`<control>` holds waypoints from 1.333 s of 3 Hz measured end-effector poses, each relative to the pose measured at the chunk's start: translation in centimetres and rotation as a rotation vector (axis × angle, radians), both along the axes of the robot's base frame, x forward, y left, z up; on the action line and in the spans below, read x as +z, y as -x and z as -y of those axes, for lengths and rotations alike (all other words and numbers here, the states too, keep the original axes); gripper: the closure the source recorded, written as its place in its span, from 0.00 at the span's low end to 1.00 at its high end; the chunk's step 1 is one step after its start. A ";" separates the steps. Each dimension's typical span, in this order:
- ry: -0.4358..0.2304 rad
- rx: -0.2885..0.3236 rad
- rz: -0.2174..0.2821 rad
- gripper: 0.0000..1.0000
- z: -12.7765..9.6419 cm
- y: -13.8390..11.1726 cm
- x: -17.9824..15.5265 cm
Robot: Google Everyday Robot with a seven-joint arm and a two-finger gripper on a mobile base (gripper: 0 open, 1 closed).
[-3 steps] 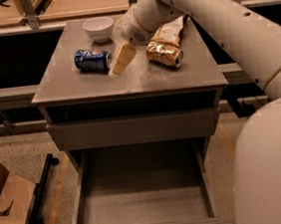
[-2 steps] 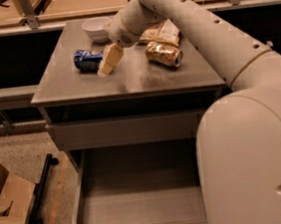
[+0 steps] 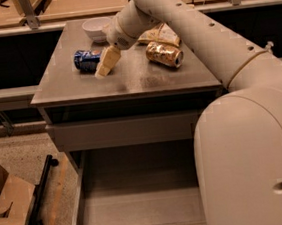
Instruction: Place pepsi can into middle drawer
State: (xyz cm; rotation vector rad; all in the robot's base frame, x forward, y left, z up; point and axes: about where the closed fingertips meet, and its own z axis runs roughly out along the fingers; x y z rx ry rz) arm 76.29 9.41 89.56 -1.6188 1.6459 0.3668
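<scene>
The gripper (image 3: 102,71) is positioned just beside the lying pepsi can (image 3: 86,60), possibly touching; its state cannot be told.

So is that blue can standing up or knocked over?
Knocked over: the pepsi can lies on its side on the cabinet top, its length running across the view. The end effector is close beside it.

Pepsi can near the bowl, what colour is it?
The pepsi can is blue with a silver end, lying beside the gripper; camera view.

single view | high behind arm (image 3: 197,25), looking down | tool (image 3: 102,71) above countertop (image 3: 138,82)
</scene>
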 end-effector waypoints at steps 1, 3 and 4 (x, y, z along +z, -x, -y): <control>-0.044 -0.029 0.002 0.00 -1.5 -1.1 -1.6; -0.096 -0.045 -0.006 0.17 -4.2 -3.7 -3.5; -0.113 -0.044 -0.033 0.41 -4.5 -3.4 -3.9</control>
